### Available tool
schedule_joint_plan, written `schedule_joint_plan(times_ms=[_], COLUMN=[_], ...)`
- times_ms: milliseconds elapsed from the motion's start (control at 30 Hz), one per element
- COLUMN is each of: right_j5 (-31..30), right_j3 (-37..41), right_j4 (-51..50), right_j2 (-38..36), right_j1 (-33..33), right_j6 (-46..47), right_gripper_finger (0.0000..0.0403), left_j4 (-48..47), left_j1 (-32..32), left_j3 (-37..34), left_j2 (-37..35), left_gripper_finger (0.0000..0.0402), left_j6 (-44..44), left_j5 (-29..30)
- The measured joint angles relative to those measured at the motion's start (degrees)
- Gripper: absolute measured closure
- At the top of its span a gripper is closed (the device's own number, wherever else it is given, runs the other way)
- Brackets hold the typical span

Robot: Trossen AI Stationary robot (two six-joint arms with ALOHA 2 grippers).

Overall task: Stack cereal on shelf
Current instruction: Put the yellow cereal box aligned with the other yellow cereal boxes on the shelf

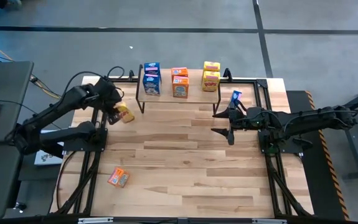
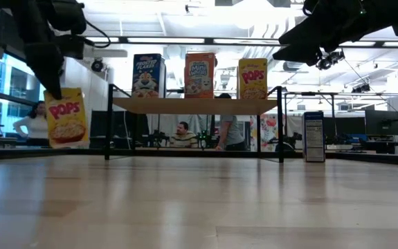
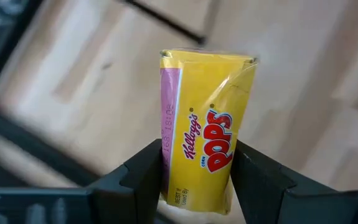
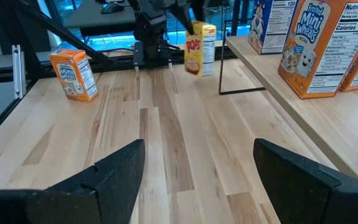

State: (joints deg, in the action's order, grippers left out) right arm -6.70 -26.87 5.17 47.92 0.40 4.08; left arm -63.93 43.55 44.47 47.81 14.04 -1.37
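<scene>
Your left gripper (image 1: 117, 112) — fingers clamped on a yellow cereal box (image 1: 125, 114) held above the counter (image 1: 185, 162) at the shelf's (image 1: 182, 96) nine o'clock; your right gripper (image 1: 219, 122), fingers apart, hovers at its four o'clock.

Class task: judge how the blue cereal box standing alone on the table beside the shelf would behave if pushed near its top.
The blue cereal box stands tall on a narrow base, so it would probably tip rather than slide. It looks like thin cardboard, so likely light. The smooth wood table may let a low push slide it.
</scene>
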Motion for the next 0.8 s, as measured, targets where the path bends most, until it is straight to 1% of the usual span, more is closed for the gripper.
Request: schedule_joint_plan(times_ms=[100,500,633,800], right_j5=[0.0,0.0,0.0,0.0], right_j3=[0.0,0.0,0.0,0.0], right_j4=[0.0,0.0,0.0,1.2], right_j2=[0.0,0.0,0.0,0.0], right_j1=[0.0,0.0,0.0,0.0], right_j6=[0.0,0.0,0.1,1.0], right_gripper_finger=[0.0109,0.0109,0.0109,0.0109], left_j4=[0.9,1.9,6.1,15.0], left_j1=[-2.7,-15.5,-20.2,-25.7], left_j3=[0.0,0.0,0.0,0.0], left_j2=[0.0,0.0,0.1,1.5], left_gripper_finger=[0.0238,0.0238,0.0238,0.0238], left_j6=[-3.0,-15.4,-18.7,-19.8], left_j5=[-2.5,-3.4,-3.4,-3.4])
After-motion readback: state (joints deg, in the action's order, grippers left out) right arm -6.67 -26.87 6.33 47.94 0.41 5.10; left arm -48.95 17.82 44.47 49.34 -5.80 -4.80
